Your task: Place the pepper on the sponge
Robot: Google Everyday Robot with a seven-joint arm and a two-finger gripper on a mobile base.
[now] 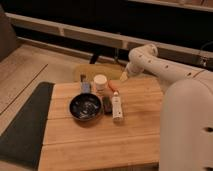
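Just beside the hand (121, 78), the pepper (114, 86).

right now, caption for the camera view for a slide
Robot hand beside the pepper; the sponge sits left of the white cup

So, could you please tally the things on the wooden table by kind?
bowl: 1
cup: 1
sponge: 1
pepper: 1
bottle: 1
flat black rectangle: 1
Total: 6
The gripper is by the pepper, at the far edge of the table.
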